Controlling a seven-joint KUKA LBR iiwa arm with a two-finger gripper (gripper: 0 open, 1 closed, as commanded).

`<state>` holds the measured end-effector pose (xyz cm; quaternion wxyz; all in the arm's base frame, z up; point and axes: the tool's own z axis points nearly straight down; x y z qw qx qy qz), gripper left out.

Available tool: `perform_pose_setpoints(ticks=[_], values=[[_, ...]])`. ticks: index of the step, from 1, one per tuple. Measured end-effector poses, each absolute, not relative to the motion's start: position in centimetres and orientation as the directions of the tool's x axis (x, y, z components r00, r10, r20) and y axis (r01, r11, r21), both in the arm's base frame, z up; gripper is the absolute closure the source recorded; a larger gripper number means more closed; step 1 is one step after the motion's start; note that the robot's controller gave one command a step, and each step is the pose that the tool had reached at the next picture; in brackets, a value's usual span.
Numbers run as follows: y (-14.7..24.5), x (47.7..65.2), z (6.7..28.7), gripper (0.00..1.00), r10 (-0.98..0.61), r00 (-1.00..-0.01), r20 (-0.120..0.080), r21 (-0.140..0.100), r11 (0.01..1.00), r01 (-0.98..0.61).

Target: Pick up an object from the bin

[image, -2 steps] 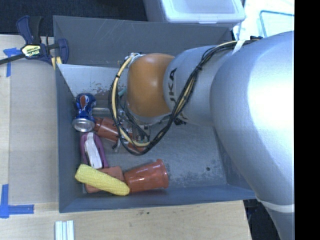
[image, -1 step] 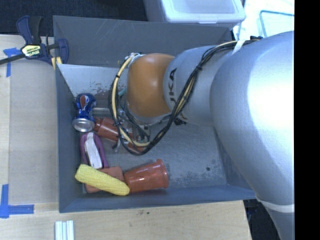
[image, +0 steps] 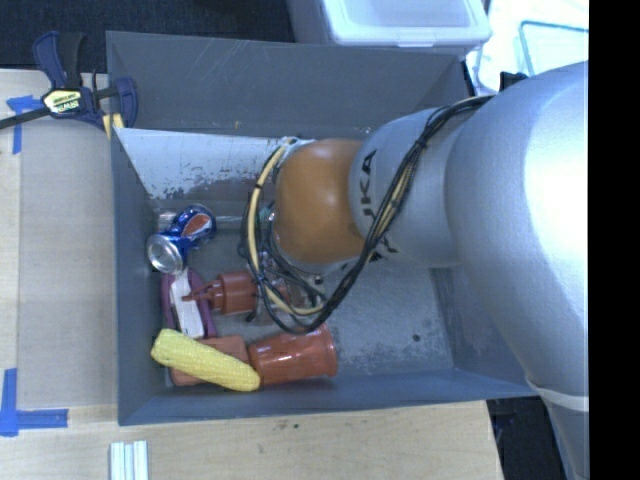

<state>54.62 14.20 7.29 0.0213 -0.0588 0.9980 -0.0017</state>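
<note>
Grey bin, left-wall side: brown bottle lies just beside the pincer, long axis running wall-to-pincer, neck toward the wall. Pincer opening cannot be told; orange cover overhangs it.

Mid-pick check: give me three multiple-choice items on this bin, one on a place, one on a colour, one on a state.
1. Where in the bin does the yellow corn cob lie?
A. the view's lower-left corner
B. against the far wall
C. the right half

2. What is the main colour of the drinks can?
A. green
B. blue
C. black

3. How does the reddish-brown cylinder rest?
A. upright
B. on its side
C. lifted above the rim

Answers:
1 A: it lies along the near wall at the left.
2 B: its body is blue, with a silver end.
3 B: its long side lies on the floor, next to the cob.
</note>
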Motion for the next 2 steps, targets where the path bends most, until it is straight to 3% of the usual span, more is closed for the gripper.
perform_pose_setpoints(ticks=[1, 2], values=[[15.2, 55.5, 16.7, 1.00, -0.049, -0.998, -0.034, -0.001, 0.999, -0.049], [15.1, 55.5, 20.7, 1.00, -0.075, -0.997, -0.033, -0.003, 0.997, -0.075]])
